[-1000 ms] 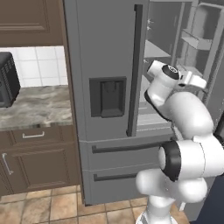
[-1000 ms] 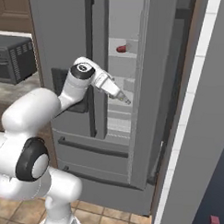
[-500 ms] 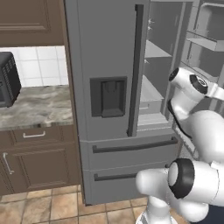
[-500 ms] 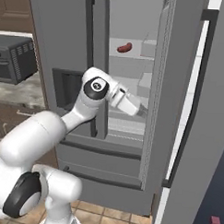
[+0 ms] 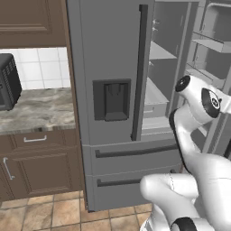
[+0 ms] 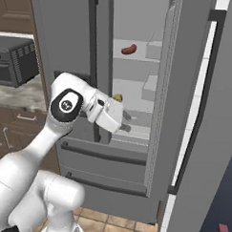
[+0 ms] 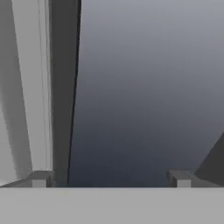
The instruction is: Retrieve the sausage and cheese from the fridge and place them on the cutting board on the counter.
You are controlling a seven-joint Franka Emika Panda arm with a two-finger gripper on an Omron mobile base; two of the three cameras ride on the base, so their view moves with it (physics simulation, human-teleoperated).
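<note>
Glossy white rounded arm links, dark circular joint caps, boxy white wrist

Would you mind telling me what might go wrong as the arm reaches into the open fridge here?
The open gripper sits low, near the cheese, so its wrist could knock the cheese before a grasp. The sausage lies on a higher shelf, and lifting toward it risks hitting the shelf edge or the open fridge door.
</note>
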